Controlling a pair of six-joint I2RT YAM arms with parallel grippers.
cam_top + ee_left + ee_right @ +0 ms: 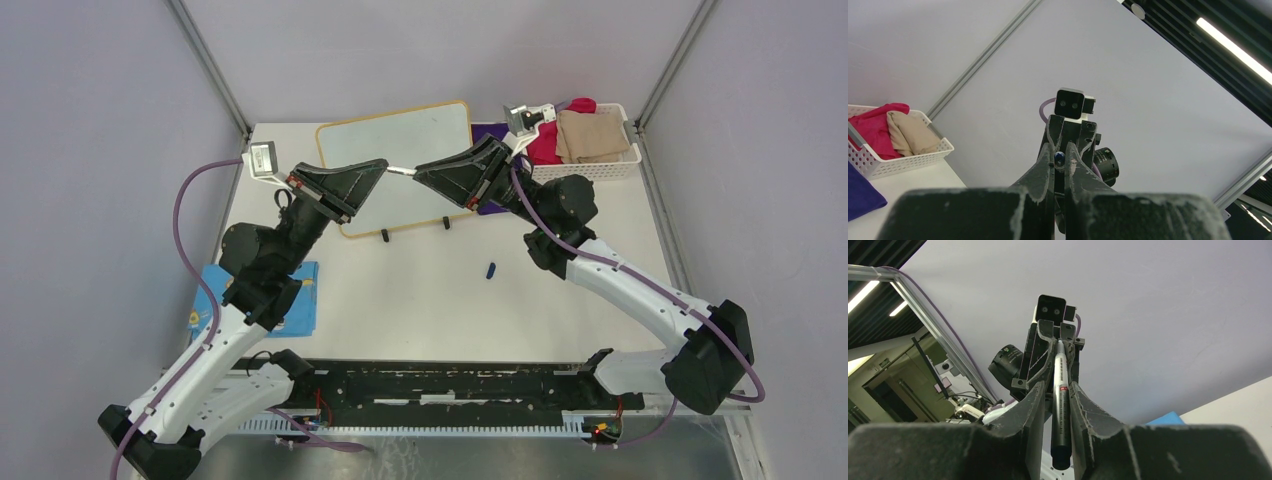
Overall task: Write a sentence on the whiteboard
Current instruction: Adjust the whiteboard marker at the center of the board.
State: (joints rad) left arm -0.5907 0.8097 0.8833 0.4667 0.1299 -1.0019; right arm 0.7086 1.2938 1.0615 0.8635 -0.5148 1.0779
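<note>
Blue paper, a booklet (300,288), lies at the lower left of the top view on the white worktop (420,305), partly under the left arm. Right of centre, a small blue cap (491,269) lies alone on the worktop, apart from everything else. Beyond it is the whiteboard (400,135), flat in the upper middle of the frame and slightly skewed, its two black feet (383,236) on the near long edge. Its visible face is plain white.

Both arms reach in over the board's near half and meet tip to tip. The left tool (383,168) grips one end and the right tool (418,173) is part open around the other end of a slim white marker (400,170), which bridges the small gap between them. In the right wrist view the right tool (1058,387) is part open around the marker's barrel (1062,415). In the left wrist view the left tool (1059,150) is pinched on its blue end (1059,159).

A purple cloth (490,130) shows at the board's right edge. In the upper right, a white basket (590,168) holds a pink cloth (545,145) and a tan cloth (592,135).
</note>
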